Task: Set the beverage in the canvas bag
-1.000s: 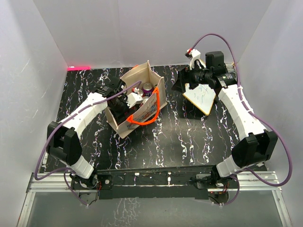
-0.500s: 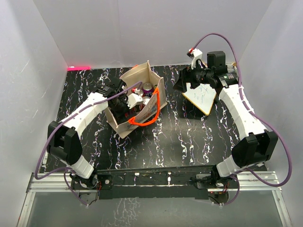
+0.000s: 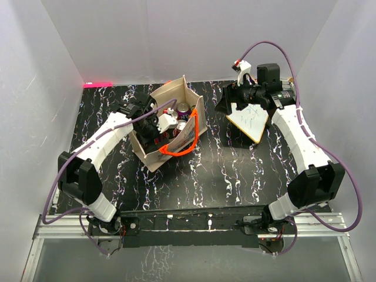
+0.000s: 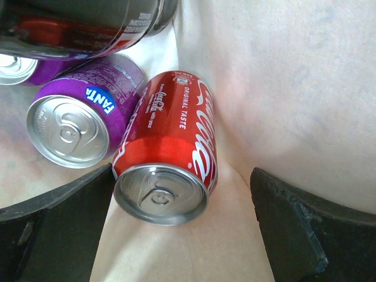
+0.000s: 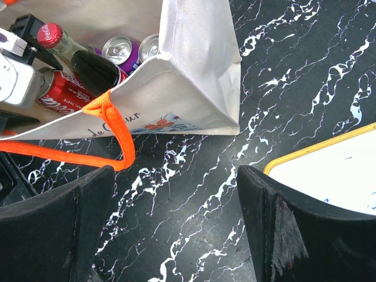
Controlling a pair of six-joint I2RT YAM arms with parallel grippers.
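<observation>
The beige canvas bag (image 3: 176,94) with orange handles (image 3: 179,147) stands open at the table's middle left. My left gripper (image 3: 154,128) is down inside it. In the left wrist view it (image 4: 182,235) is open, with a red Coca-Cola can (image 4: 170,141) lying on the bag floor between the fingers, close to the left one. A purple Fanta can (image 4: 82,117) lies beside it and a dark bottle (image 4: 88,23) behind. My right gripper (image 3: 223,104) hovers open and empty over the table (image 5: 194,194), right of the bag (image 5: 194,76).
A white board (image 3: 249,120) with a yellow edge lies under the right arm and also shows in the right wrist view (image 5: 329,176). One orange handle (image 5: 117,126) hangs over the bag's near side. White walls enclose the black marbled table.
My left gripper has hardly moved inside the bag. The right gripper has held almost still.
</observation>
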